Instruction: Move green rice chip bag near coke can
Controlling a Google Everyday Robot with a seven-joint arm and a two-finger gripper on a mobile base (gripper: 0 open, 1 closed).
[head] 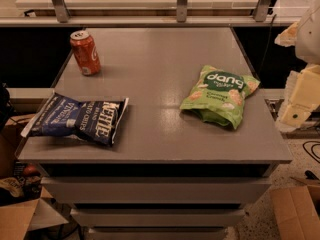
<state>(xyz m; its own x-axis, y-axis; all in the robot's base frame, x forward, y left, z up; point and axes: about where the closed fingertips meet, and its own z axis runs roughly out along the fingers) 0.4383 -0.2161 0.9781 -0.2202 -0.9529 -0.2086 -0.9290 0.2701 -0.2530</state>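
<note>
Kettle bag [80, 119] fronts coke can [85, 52] | green rice chip bag [220, 95] well right of can, untouched | end effector [300, 99] farther right, grip state open | approach step: you reach, grasp bag

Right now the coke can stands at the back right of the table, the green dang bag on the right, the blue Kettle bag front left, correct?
No: the camera view shows the coke can at the back left of the table, not back right. The green rice chip bag is on the right, the blue Kettle bag front left. The gripper is off its right edge.
</note>
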